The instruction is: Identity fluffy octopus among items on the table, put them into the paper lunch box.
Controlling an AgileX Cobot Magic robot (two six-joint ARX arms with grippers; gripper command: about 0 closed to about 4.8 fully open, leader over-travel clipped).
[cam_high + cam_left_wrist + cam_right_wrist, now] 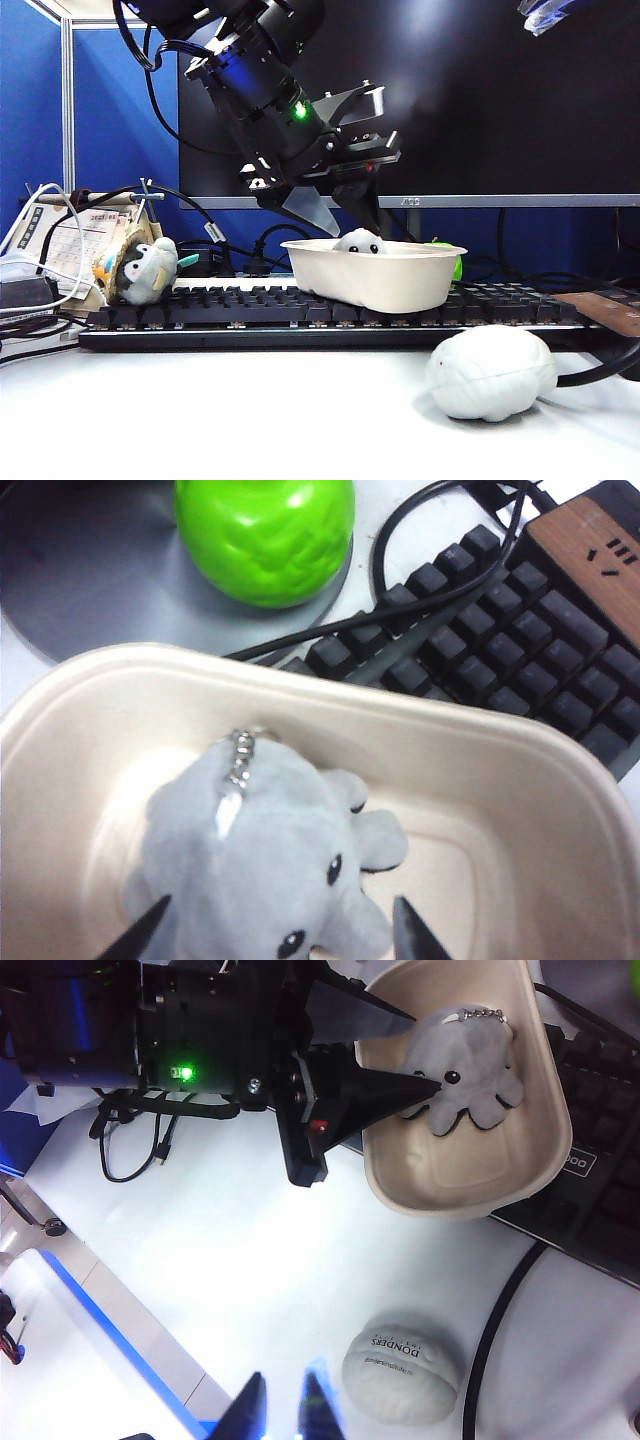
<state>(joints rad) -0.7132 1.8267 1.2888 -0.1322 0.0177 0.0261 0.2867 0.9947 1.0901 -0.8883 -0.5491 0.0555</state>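
Observation:
The fluffy octopus (260, 850), white with black bead eyes and a small key chain, lies inside the paper lunch box (400, 695). The box (370, 275) rests on a black keyboard, and the octopus's head (360, 241) peeks over its rim. My left gripper (280, 935) hangs over the box with its jaws open on either side of the octopus; one fingertip (412, 935) stands clear of it. From the right wrist view the octopus (465, 1070) sits at one end of the box (540, 1160), with the left gripper (425, 1052) at it. My right gripper (285, 1405) hovers high over the table, fingers slightly apart and empty.
An eyeless white plush lump (490, 372) lies on the table in front of the keyboard (230, 305). A grey and white plush with a teal beak (148, 270) sits at the left. A green ball (265, 535), a power strip (590, 550) and cables lie behind the box.

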